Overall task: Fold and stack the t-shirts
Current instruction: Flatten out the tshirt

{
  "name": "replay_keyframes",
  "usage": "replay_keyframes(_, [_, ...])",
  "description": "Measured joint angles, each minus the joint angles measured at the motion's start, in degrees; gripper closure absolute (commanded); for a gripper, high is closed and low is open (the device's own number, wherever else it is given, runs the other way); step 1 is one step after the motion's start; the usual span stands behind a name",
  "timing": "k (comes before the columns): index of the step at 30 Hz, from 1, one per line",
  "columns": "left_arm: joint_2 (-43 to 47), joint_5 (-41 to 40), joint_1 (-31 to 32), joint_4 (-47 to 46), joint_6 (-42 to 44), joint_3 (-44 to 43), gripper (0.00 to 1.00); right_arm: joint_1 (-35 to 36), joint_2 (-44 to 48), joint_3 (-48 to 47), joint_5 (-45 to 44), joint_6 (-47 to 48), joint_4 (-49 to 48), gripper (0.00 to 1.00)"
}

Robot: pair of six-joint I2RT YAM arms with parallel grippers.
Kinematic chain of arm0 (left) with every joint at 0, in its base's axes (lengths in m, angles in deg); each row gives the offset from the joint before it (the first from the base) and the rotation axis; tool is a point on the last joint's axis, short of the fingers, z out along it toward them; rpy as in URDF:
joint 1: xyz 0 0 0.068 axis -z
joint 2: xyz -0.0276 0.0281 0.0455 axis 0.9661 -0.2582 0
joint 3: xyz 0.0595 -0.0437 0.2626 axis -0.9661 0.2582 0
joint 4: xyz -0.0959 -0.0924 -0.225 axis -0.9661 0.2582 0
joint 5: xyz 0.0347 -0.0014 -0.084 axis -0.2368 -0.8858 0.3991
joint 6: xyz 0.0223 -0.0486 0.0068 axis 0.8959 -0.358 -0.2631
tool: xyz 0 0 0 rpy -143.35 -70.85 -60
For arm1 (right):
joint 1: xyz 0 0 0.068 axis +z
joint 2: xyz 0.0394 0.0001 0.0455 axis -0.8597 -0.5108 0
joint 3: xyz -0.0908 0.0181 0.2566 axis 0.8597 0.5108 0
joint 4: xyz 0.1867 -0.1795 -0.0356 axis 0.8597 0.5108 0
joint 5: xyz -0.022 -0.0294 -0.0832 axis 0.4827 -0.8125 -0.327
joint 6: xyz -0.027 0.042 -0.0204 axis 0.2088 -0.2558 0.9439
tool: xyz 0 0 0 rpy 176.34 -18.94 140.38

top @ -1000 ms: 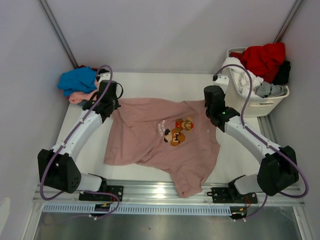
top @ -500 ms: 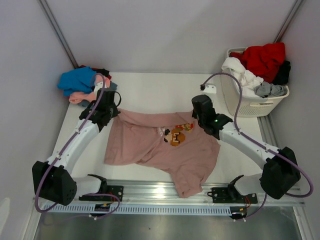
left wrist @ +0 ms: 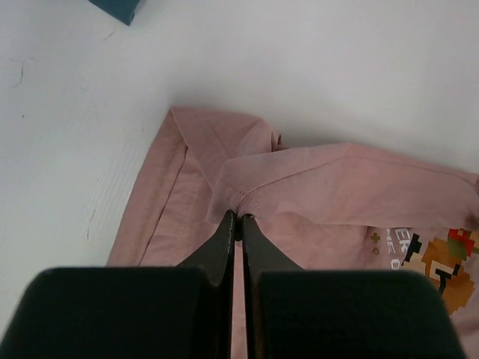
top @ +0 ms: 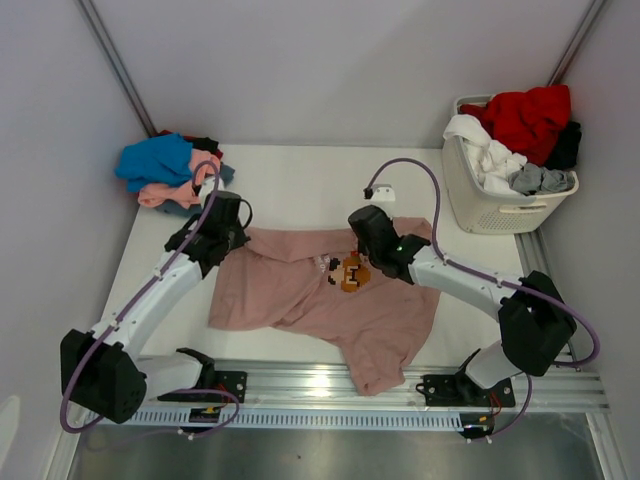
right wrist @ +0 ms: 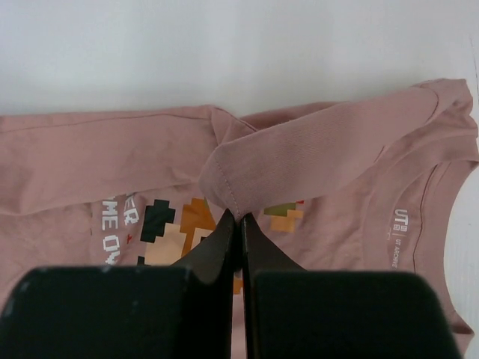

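A small heap sits at the far left corner of the surface (top: pixel 300 172), with a blue t-shirt (top: pixel 155 160) lying over a salmon t-shirt (top: pixel 160 195). Just beside the heap, the left hand (left wrist: pixel 238 218) is pinched fully closed on a doubled-over edge of the dusty-pink t-shirt (top: pixel 300 300) at that shirt's far left part. The pink shirt is spread across the middle of the surface, nearer the near edge. Its far edge is folded over toward the near edge, and one end trails down to the near edge itself. The brown-orange pixel cartoon (top: pixel 352 272) on its chest faces up. The right hand (right wrist: pixel 239 217) is also closed tight, nipping the folded-over band of pink cloth just above that cartoon. The inside collar label (right wrist: pixel 397 228) shows to one side in the right wrist view. At the far right corner stands a white slatted basket (top: pixel 495 210). It is heaped above its rim with a white t-shirt (top: pixel 480 140), a red t-shirt (top: pixel 525 115) and a slate t-shirt (top: pixel 540 180).
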Motion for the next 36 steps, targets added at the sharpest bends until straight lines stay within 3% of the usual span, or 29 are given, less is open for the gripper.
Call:
replay_keyframes(8, [0.2, -1.38, 0.5, 0.24, 0.07, 0.0, 1.0, 0.44, -2.05, -0.22, -6.05, 2.99, -1.38, 1.0])
replay_keyframes(14, [0.28, -4.79, 0.5, -0.28, 5.33, -6.67, 0.99, -6.67, -1.31, -5.53, -8.72, 9.09, -3.39, 1.0])
replay_keyframes(19, [5.97, -5.68, 0.5, -2.23, 12.39, -10.97, 0.99, -13.09, 10.36, -5.95, -10.29, 14.97, -6.71, 1.0])
replay_keyframes(25, [15.56, -5.35, 0.5, -1.44, 19.56, -17.81, 0.99, -15.93, 25.31, -10.73, -10.47, 20.39, -9.84, 1.0])
replay_keyframes(30, [21.73, 2.14, 0.5, 0.2, 23.67, -21.99, 0.99, -15.45, 33.0, -15.72, -8.55, 21.18, -10.05, 1.0])
replay_keyframes(36, [27.3, 18.43, 1.44, 3.28, 29.16, -26.16, 0.99, -14.32, 35.56, -21.84, -5.42, 21.42, -8.17, 1.0])
